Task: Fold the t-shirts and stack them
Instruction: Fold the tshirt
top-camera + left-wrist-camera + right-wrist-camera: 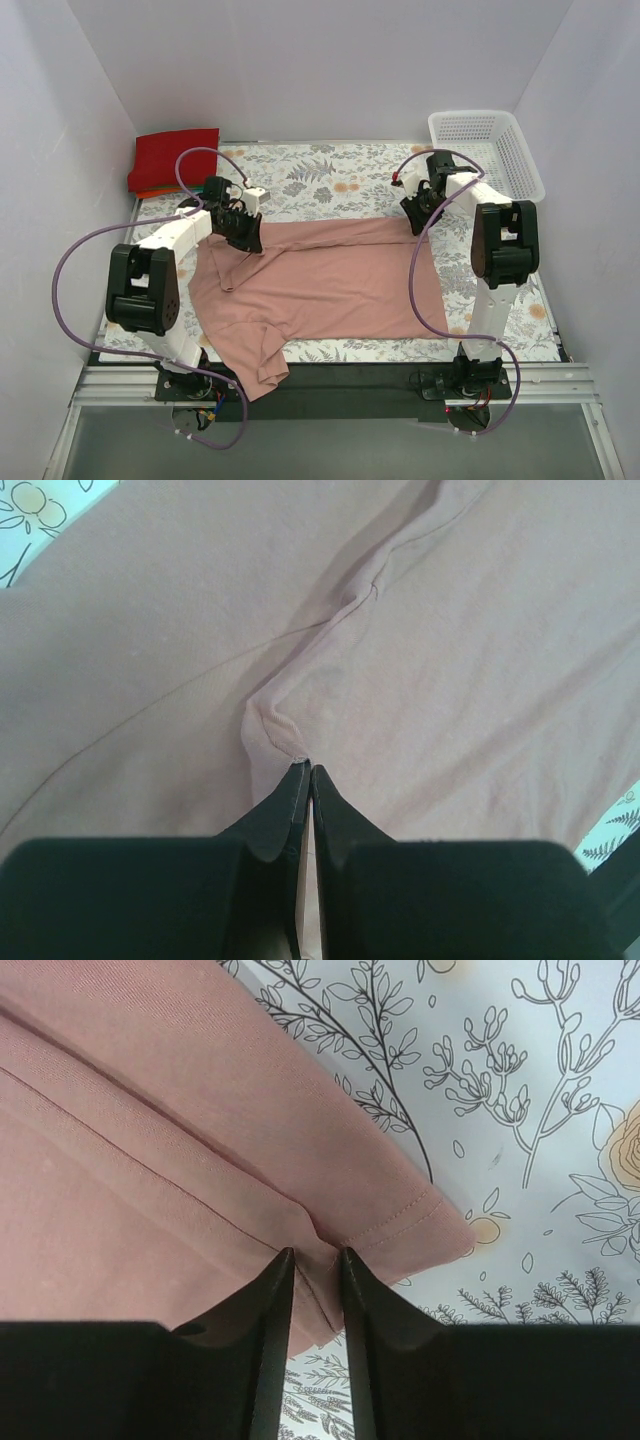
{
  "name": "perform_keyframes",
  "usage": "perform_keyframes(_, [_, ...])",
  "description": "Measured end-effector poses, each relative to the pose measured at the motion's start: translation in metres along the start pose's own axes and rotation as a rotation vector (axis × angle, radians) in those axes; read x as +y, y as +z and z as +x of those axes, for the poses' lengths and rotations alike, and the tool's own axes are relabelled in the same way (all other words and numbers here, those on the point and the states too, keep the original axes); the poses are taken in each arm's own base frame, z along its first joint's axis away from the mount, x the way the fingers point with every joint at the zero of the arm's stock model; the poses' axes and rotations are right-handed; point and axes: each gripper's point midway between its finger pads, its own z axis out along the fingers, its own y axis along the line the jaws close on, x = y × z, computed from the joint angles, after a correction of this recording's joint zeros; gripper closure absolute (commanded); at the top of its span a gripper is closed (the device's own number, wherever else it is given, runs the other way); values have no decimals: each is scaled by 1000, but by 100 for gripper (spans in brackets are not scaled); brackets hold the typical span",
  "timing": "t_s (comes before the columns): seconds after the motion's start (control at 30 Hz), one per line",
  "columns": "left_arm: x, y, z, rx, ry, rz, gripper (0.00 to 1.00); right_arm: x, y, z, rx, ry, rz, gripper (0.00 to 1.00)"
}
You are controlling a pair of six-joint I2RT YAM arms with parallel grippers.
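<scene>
Nearest you, a sleeve (258,368) of the pink shirt (340,285) droops over the table (340,352) edge, with the body spread flat behind it. At its far edge your left gripper (305,772) is pinched on a pucker of cloth and your right gripper (315,1260) is closing on the hem corner. You look mid-fold, so next lift both evenly and bring that edge toward you; the red shirt (178,158) lies folded far left.
</scene>
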Motion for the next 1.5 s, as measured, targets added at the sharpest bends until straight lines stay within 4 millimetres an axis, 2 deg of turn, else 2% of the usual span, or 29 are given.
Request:
perform_keyframes(0.2, [-6,-6,5,3,18,-3,100,4,-6,4,0,-8,0,81])
perform_keyframes(0.23, [-7,-7,6,5,21,-5,100,5,-8,4,-1,-10,2,88])
perform_keyframes(0.33, [-8,-11,8,3,36,-13,100,7,-16,4,-8,-23,10,99])
perform_keyframes(0.47, [-12,-17,15,13,54,-15,100,10,-22,6,-10,-35,12,99])
perform_keyframes(0.63, [-18,-21,29,40,74,-7,100,20,-19,21,17,-41,-9,99])
perform_keyframes(0.83, [-28,-14,57,114,97,27,100,30,-14,41,57,-60,-39,94])
perform_keyframes(1.0, [-39,-10,75,170,113,58,94,30,-16,45,67,-81,-30,94])
perform_keyframes(1.03, [-41,-10,77,175,120,63,91,29,-17,45,67,-87,-24,91])
perform_keyframes(1.07, [-43,-10,78,180,124,66,82,28,-18,45,68,-90,-19,86])
perform_keyframes(1.1, [-45,-11,80,186,130,72,78,27,-20,45,68,-94,-16,76])
perform_keyframes(1.13, [-47,-13,81,189,133,78,75,27,-21,45,69,-94,-13,72])
perform_keyframes(1.23, [-58,-20,82,189,130,116,69,28,-26,47,73,-105,-15,64])
perform_keyframes(1.37, [-69,-34,71,154,126,152,67,35,-33,44,60,-100,-41,63])
perform_keyframes(1.43, [-67,-41,58,113,121,144,66,39,-37,39,43,-92,-57,62])
perform_keyframes(1.5, [-55,-48,45,72,100,110,64,41,-41,31,20,-83,-68,62])
